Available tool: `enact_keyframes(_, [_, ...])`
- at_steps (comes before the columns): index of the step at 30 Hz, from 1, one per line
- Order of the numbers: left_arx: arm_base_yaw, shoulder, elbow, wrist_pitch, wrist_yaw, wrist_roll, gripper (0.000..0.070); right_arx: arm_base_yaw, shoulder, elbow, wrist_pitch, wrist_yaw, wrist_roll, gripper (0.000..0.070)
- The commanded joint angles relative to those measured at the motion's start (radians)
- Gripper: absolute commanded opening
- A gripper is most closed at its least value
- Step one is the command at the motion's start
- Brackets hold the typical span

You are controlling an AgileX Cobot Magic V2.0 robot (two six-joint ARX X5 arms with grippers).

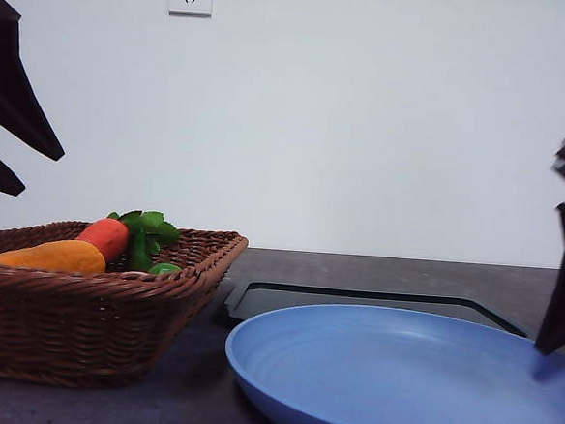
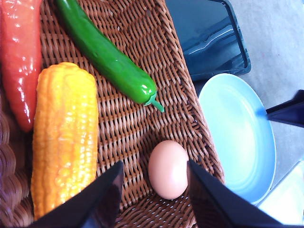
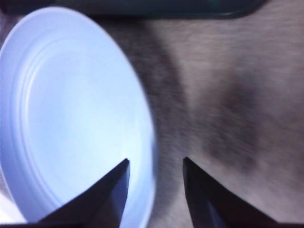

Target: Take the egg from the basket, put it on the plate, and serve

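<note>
The pinkish-brown egg [image 2: 168, 169] lies in the brown wicker basket [image 2: 142, 123] near one corner. My left gripper [image 2: 156, 164] hangs open above it, one finger on each side, not touching it. In the front view the basket [image 1: 82, 305] sits at the left, with the left gripper [image 1: 41, 171] high above it. The light-blue plate [image 1: 406, 386] rests front right, empty. My right gripper [image 3: 156, 160] is open over the plate's [image 3: 71, 114] right rim, which runs between its fingers. In the front view the right gripper [image 1: 556, 328] hovers just above that rim.
A yellow corn cob [image 2: 64, 137], a green pepper [image 2: 111, 59] and a red pepper [image 2: 19, 57] share the basket with the egg. An orange carrot toy with green leaves [image 1: 106, 237] shows over its wall. A flat black tray [image 1: 373, 301] lies behind the plate on the dark grey table [image 3: 228, 95].
</note>
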State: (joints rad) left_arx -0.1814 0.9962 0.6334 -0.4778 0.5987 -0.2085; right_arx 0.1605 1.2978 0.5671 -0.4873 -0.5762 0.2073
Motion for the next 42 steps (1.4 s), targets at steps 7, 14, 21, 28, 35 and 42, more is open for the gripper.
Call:
enact_keyframes(7, [-0.003,0.010,0.014,0.008,0.003,0.005,0.0279,0.054,0.064,0.015,0.055,-0.002,0.029,0.0077])
enact_keyframes(14, [-0.005,0.010,0.014,0.028,0.003,-0.006,0.0334,0.052,0.054,0.015,0.046,-0.003,0.051,0.0000])
enact_keyframes(21, [-0.056,0.017,0.019,0.051,0.003,-0.039,0.0431,0.032,-0.040,0.016,-0.019,0.000,0.050,0.0000])
enact_keyframes(28, [-0.211,0.121,0.110,-0.051,-0.053,0.025,0.0427,-0.015,-0.191,0.018,-0.096,-0.001,0.046,0.0000])
enact_keyframes(35, [-0.345,0.282,0.204,-0.079,-0.224,0.060,0.0426,-0.064,-0.311,0.018,-0.131,0.000,0.044,0.0000])
enact_keyframes(42, [-0.381,0.420,0.226,-0.024,-0.258,0.067,0.0426,-0.098,-0.384,0.018,-0.167,0.000,0.035,0.0000])
